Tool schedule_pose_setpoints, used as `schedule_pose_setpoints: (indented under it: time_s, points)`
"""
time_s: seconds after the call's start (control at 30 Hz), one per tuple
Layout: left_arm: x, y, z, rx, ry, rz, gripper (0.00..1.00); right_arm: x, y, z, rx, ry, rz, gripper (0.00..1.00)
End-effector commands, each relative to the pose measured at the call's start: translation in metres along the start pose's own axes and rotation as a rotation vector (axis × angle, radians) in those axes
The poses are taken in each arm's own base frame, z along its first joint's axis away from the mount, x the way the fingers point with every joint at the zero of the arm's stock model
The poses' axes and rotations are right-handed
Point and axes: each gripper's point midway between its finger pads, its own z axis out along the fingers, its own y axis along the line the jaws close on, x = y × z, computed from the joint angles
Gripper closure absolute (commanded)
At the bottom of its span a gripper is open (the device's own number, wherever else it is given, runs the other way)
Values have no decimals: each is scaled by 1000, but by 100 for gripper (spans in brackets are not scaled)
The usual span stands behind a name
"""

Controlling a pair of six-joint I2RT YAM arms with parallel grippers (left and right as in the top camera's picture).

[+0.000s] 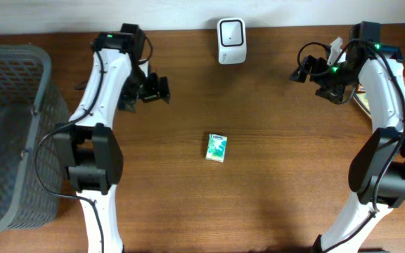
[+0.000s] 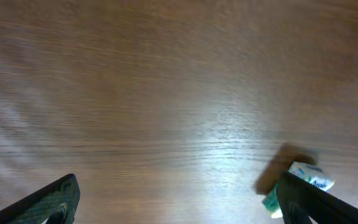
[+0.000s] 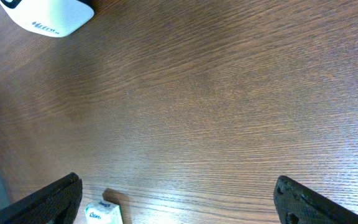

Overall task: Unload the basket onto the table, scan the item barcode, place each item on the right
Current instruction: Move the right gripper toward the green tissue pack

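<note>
Packet point(image 1: 216, 147) lies flat on the bare table point(image 1: 273, 183), about mid-way between my two arms and well apart from both. From my left pincer point(image 1: 146, 90) it sits to the right and nearer the front edge. From my right pincer point(image 1: 322, 81) it sits to the left and nearer. I judge the left the closer of the two, and in the left wrist view the packet shows just beside my right-hand finger point(image 2: 319, 205), low in the corner.

Its long axis runs near to far, tipped only slightly off straight, so I would have to close across its short width from left and right. The scanner point(image 1: 230, 41) stands at the far edge, almost straight beyond the packet and a touch to the right, so I judge the carry a short push away from me.

It is a small, flat box with a green and white printed face up and a paler band at one end. I cannot make out a barcode on that face; it is too small to tell, and the code may be underneath.

Both pincers are spread wide and hold nothing, each hanging above the wood near the far side.
</note>
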Motion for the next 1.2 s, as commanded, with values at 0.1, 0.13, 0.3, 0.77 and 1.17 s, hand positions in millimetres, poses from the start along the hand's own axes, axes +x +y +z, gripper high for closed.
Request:
schedule_pose_setpoints:
  time_s: [0.1, 0.13, 0.3, 0.77, 1.17]
  points:
    - [-8, -9, -12, 9, -64, 24, 1, 0, 0, -3, 9, -7, -6, 1]
    - [-7, -10, -12, 9, -64, 28, 1, 0, 0, -3, 9, -7, -6, 1]
    - [-7, -18, -11, 12, -69, 45, 1, -3, 1, -3, 6, -19, -12, 2]
    - [-16, -30, -8, -70, -154, 29, 1, 51, 38, 11, -30, 175, -34, 1]
    - [-51, 31, -22, -79, -230, -134, 1, 53, 53, 18, -39, 170, -71, 1]
